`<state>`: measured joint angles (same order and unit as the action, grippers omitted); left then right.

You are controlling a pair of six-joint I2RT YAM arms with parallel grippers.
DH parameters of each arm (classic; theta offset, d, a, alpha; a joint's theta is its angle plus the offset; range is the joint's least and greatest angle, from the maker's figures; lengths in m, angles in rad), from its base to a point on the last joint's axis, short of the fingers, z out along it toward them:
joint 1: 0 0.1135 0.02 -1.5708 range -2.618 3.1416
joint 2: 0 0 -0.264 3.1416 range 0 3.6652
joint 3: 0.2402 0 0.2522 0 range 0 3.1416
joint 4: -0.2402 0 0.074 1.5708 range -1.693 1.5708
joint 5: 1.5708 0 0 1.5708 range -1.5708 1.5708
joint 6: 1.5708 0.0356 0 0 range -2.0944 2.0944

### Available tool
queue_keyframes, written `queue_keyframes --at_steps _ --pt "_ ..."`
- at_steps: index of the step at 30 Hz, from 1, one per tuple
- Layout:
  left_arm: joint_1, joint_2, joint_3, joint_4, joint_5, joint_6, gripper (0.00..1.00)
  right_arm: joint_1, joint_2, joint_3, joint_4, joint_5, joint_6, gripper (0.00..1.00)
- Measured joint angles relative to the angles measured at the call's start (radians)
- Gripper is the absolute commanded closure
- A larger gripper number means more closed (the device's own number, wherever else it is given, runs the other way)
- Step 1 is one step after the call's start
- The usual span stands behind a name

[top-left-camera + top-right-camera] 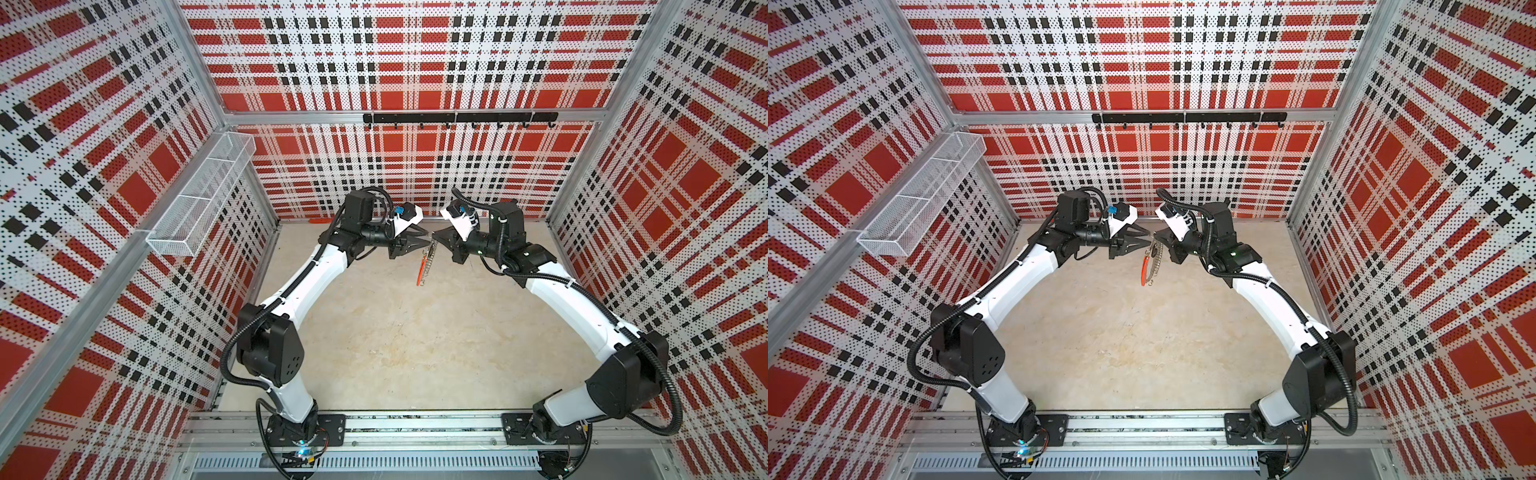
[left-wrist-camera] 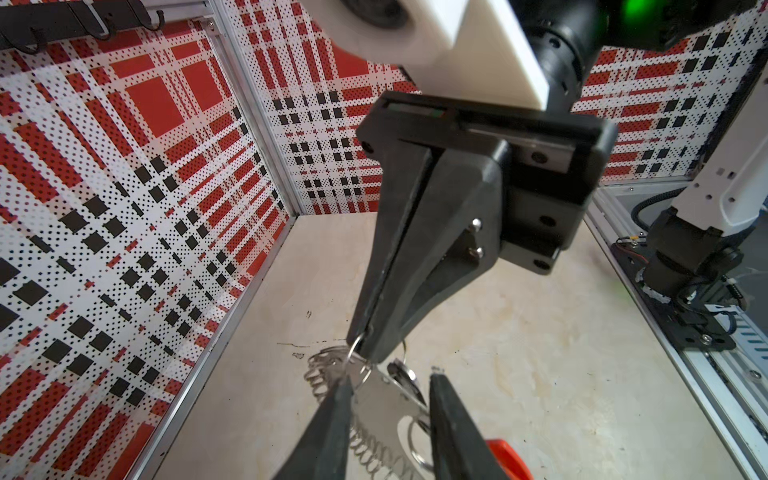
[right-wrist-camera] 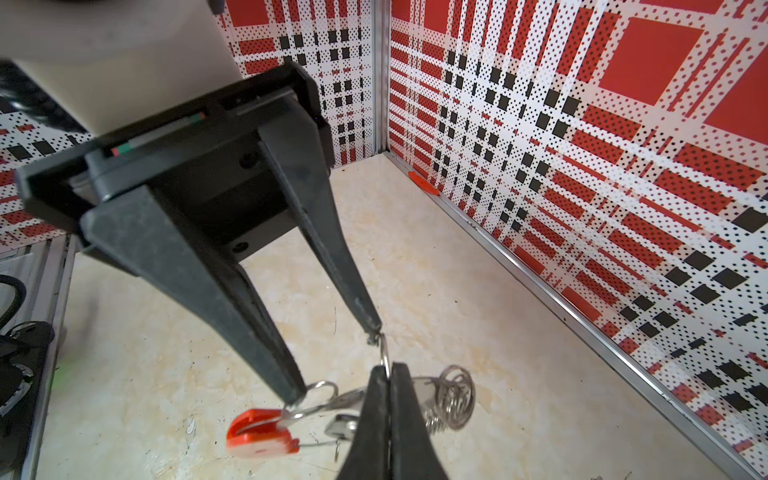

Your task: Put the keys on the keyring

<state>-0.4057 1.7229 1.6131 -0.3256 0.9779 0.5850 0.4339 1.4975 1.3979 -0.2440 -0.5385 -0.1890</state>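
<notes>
Two arms meet above the far middle of the worktop (image 1: 395, 353) in both top views, tips almost nose to nose. The left hand (image 1: 424, 242) points right with its fingers parted, released and grasping nothing. The right hand (image 1: 434, 240) points left, clenched on the top of the keyring (image 1: 424, 266). The keyring hangs edge-on below the tips, clear of the worktop, with its red-orange segment (image 1: 420, 270) to the left and its silver split rings (image 1: 430, 259) to the right. A lone red-orange strip (image 1: 316, 221) lies at the foot of the far wall, left of both hands. From the left wrist, the left hand's fingers (image 2: 332, 424) stand apart on either side of a flat silver piece (image 2: 384, 399); whether that is the key cannot be told. The right hand (image 2: 368, 351) has its jaws pressed together on one small ring, with the bunch of split rings (image 2: 328, 368) just beside it. From the right wrist, the right hand (image 3: 388, 370) pinches that ring between shut jaws. The left hand (image 3: 334, 361) is spread wide, one tip just beside the red-orange segment (image 3: 259, 432) and the other right at the top of the pinched ring. More split rings (image 3: 455, 395) dangle beside the right hand's tips.
</notes>
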Motion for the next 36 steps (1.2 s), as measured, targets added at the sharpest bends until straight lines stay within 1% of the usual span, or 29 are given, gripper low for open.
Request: queue_keyframes --at_steps 8,18,24,28,36 --pt "0.001 0.000 0.020 -0.005 0.003 -0.001 0.63 0.010 -0.011 0.000 -0.007 -0.011 -0.001 1.00" --pt "0.001 0.001 0.021 -0.005 0.006 -0.009 0.64 0.016 -0.027 0.000 -0.007 -0.027 0.000 1.00" --pt "0.001 0.005 0.032 -0.008 0.013 -0.016 0.79 0.023 -0.028 0.000 -0.007 -0.023 -0.002 1.00" --pt "0.001 0.010 0.042 -0.023 0.029 -0.024 1.00 0.025 -0.028 0.005 -0.015 -0.001 -0.008 1.00" --pt "0.006 0.015 0.049 -0.025 0.039 -0.038 1.00 0.028 -0.032 0.009 -0.028 0.002 -0.013 1.00"
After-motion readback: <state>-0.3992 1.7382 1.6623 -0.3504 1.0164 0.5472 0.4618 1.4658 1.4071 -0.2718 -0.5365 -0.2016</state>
